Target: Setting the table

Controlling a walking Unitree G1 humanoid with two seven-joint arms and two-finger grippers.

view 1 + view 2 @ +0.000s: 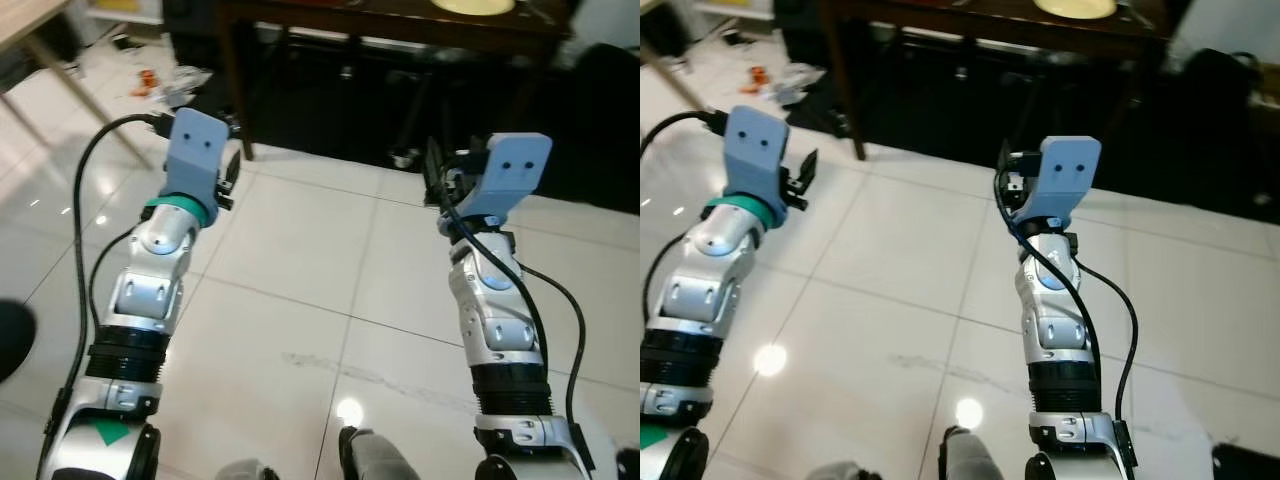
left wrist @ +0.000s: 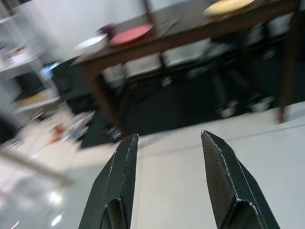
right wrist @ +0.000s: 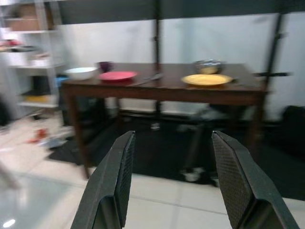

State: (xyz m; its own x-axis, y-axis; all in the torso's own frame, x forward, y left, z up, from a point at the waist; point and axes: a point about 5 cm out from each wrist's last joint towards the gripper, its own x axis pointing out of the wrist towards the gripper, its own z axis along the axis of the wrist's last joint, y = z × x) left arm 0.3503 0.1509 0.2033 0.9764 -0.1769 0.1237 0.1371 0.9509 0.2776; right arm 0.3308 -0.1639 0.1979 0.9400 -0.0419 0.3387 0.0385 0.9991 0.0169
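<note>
Plates sit on a dark wooden table (image 3: 162, 90) across the room: a yellow plate (image 3: 206, 79) toward one end, a red plate (image 3: 117, 75) further along, with a white bowl (image 3: 81, 72) and a dark cup (image 3: 105, 66) at the far corner. What the bowl and cup hold cannot be made out from here, and a shiny bowl (image 3: 208, 66) behind the yellow plate is too blurred to read. Both arms are raised toward the table over pale glossy floor tiles (image 1: 300, 250). The left gripper (image 2: 167, 157) has its black fingers spread with nothing between them, and the right gripper (image 3: 171, 164) is spread and empty too. Head views catch just the table's edge and yellow plate, while the right wrist view lays out the whole tabletop and a shelf unit (image 3: 28, 52) beside it. Scattered litter (image 1: 165, 80) lies on the floor near the table leg.
</note>
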